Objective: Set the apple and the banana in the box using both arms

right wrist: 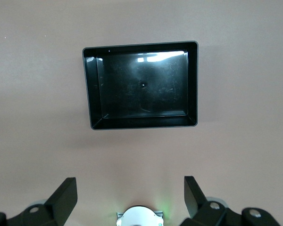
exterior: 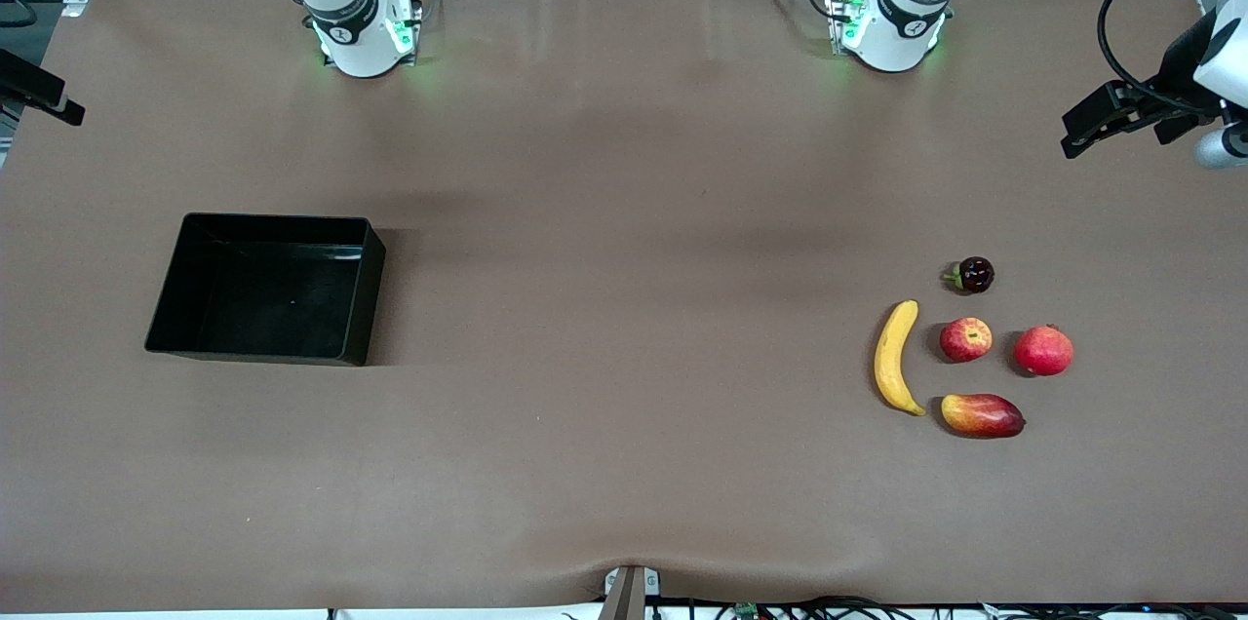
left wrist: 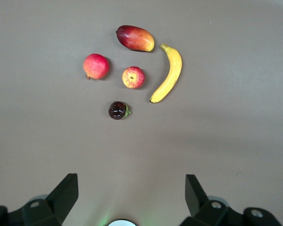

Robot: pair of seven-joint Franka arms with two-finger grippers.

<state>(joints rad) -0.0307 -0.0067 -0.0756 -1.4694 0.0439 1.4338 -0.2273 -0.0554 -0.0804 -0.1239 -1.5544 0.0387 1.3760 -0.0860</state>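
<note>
Small streaked red apple (exterior: 965,339) sits ringed by decoys near left arm's table end. My left gripper (left wrist: 130,193) and right gripper (right wrist: 130,194) hang wide open, empty. Risk: grabbing plain red pomegranate (exterior: 1042,350) instead.

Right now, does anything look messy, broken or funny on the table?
Nothing stands out. The box sits upright and empty toward the right arm's end. The banana, apple, pomegranate, mango and a small dark fruit lie apart, unspilled, toward the left arm's end. Both arms wait with jaws open.
</note>
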